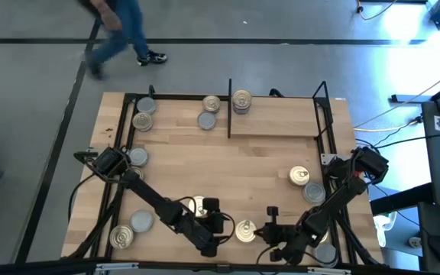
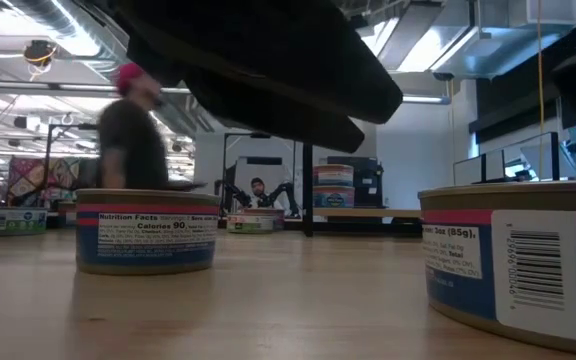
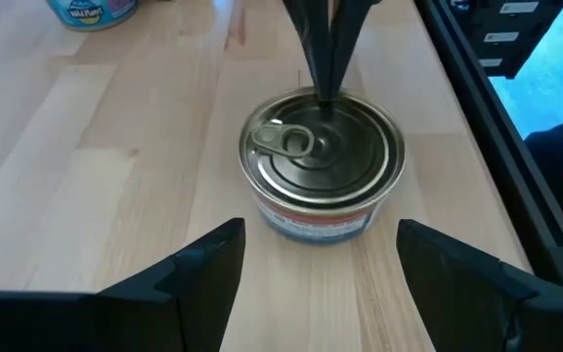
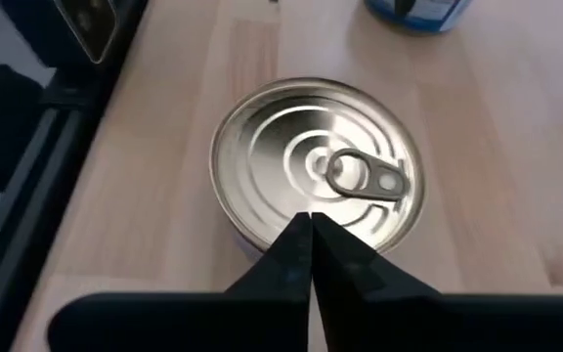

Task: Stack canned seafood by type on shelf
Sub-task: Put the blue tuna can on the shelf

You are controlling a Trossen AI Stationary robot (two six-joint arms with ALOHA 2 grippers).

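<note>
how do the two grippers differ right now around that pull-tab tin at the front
The left gripper has its fingers spread wide, one on either side of the pull-tab tin, short of it and not touching. The right gripper is shut, its fingers pressed together into one point over the tin's lid. They come at it from opposite sides. Both are dark and aimed at the same tin.

You can't see part of the low view: a dark arm (image 2: pixel 268 70) blocks its top. The near tin (image 2: pixel 518 260) is cut off at the right edge. The person (image 2: pixel 133 125) behind is blurred. In the high view, the walking person (image 1: pixel 117 30) is cropped at the top.
</note>
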